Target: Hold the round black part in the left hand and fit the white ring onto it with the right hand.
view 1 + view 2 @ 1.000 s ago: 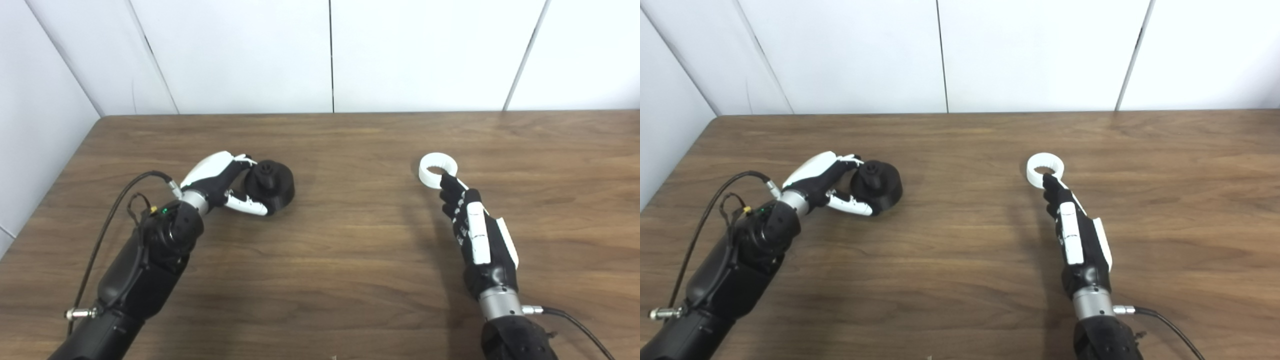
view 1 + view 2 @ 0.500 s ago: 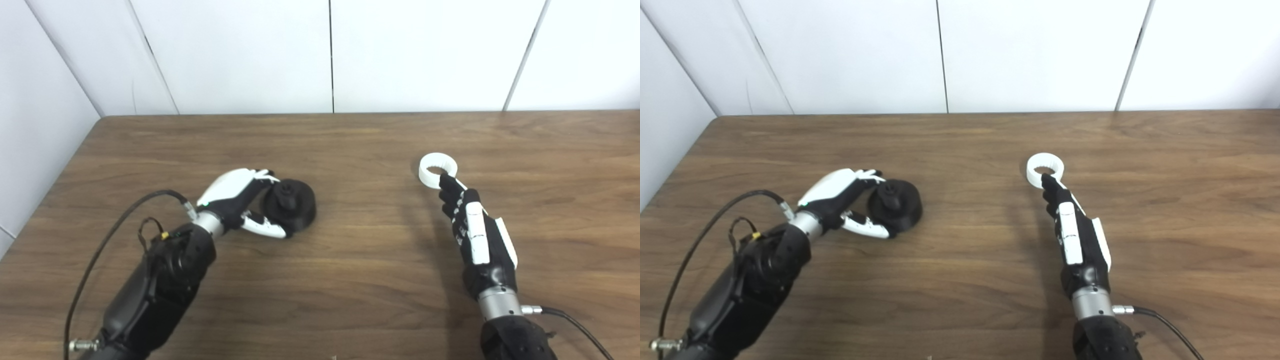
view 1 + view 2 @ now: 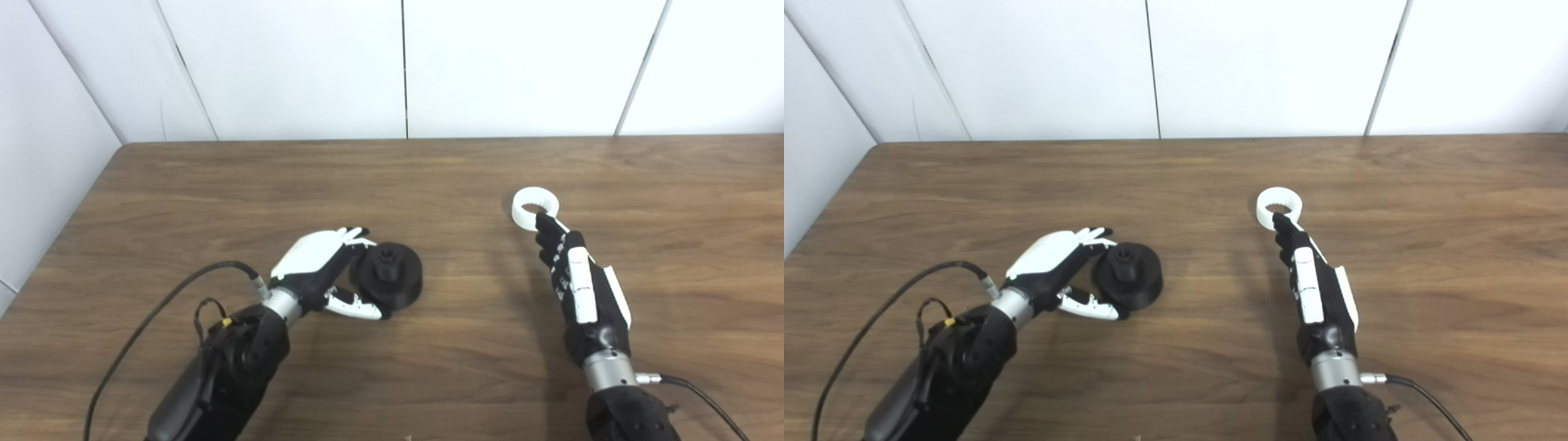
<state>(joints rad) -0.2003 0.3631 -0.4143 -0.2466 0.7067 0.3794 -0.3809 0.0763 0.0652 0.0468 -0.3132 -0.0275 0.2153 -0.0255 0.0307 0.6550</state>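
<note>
The round black part [image 3: 392, 283], a squat disc with a hub on top, lies on the wooden table [image 3: 429, 171] left of centre. My left hand [image 3: 318, 269] is cupped open around it, fingers over its far left side and thumb along its near side. The white ring [image 3: 521, 211] lies flat on the table at centre right; it also shows in the right eye view [image 3: 1265, 209]. My right hand [image 3: 577, 278] is stretched out flat with fingers straight, its fingertips in the air above the ring's near edge. It holds nothing.
White wall panels stand behind the table's far edge. The table's left edge runs beside a wall. Black cables trail from both wrists, the left one [image 3: 165, 306] looping over the table.
My left hand has pushed the black part to the right and nearer to me. My right hand has barely moved, and the ring has stayed in place.
</note>
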